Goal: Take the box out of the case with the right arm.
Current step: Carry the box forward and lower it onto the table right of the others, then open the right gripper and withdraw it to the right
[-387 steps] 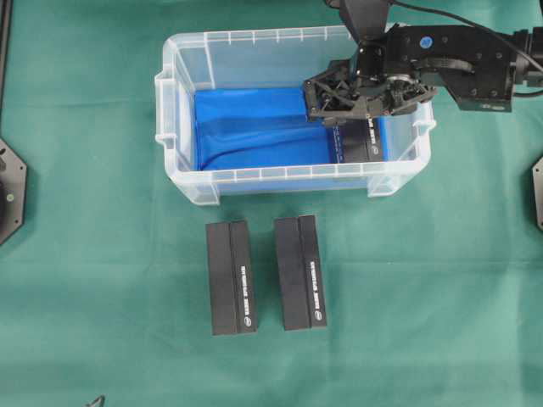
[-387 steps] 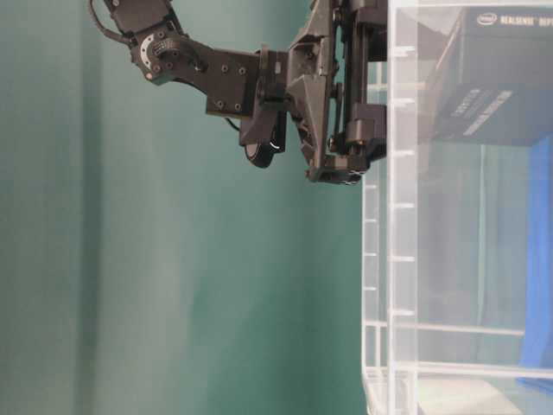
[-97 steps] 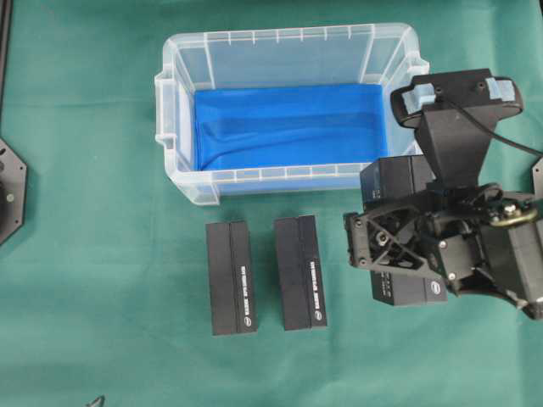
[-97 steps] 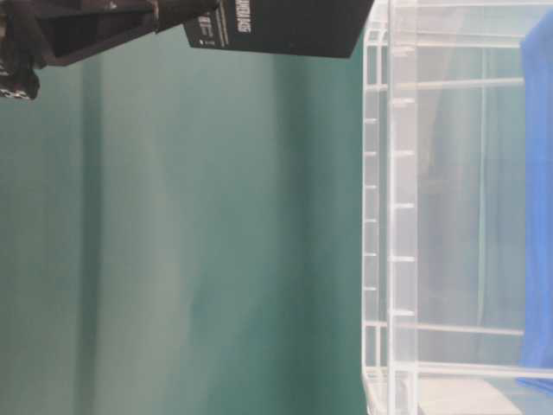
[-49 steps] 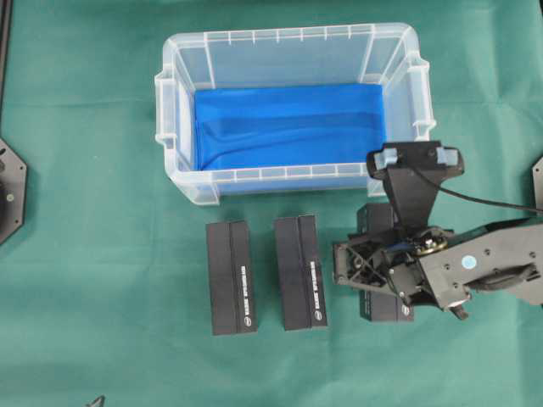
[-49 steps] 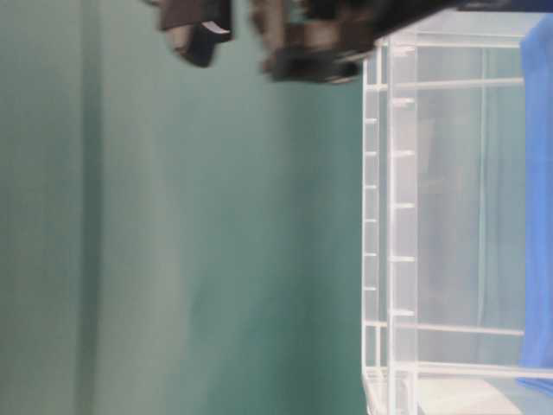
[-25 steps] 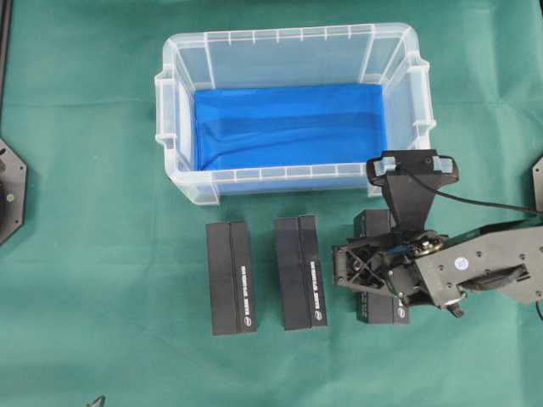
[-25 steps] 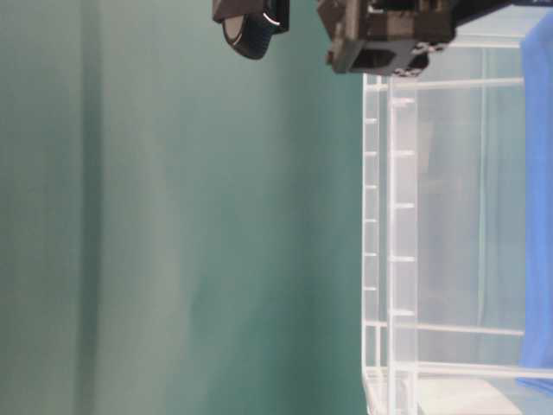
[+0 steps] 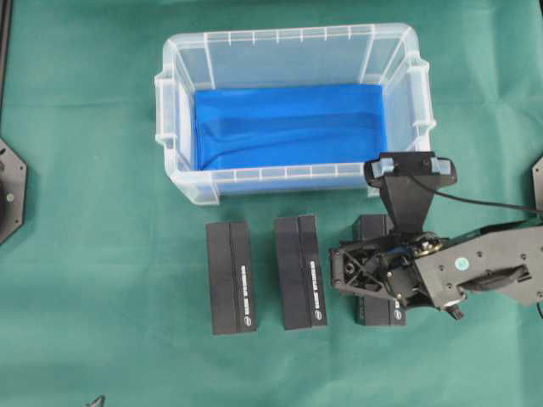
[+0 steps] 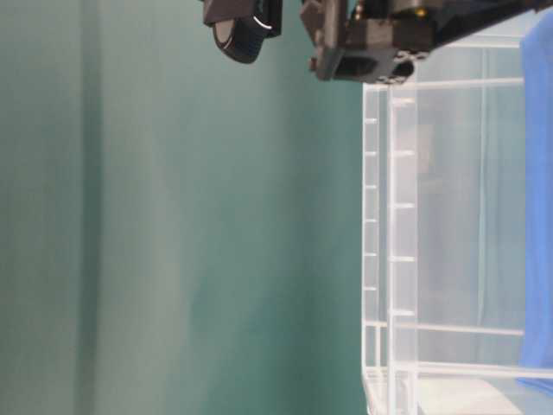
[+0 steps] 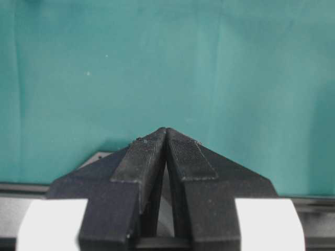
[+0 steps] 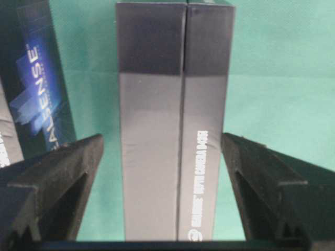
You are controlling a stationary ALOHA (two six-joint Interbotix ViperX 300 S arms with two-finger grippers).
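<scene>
The black box (image 9: 374, 229) lies on the green cloth outside the case, in a row with two like boxes. My right gripper (image 9: 372, 273) hangs directly over it and covers its middle. In the right wrist view the box (image 12: 175, 130) runs lengthwise between the two fingers (image 12: 57, 172), and green cloth shows on both sides, so the gripper (image 12: 162, 138) is open and not touching it. The clear case (image 9: 293, 174) holds only its blue sheet (image 9: 288, 123). The left gripper (image 11: 166, 132) is shut on nothing above bare cloth.
Two more black boxes (image 9: 232, 277) (image 9: 300, 271) lie left of the released one; the nearer one (image 12: 39, 78) shows beside the left finger. The case wall (image 10: 397, 216) fills the right of the table-level view, with right arm parts (image 10: 363, 35) at the top.
The right gripper's jaws have spread apart and let go of the box, which now rests on the cloth. The arm has moved away from the case.
</scene>
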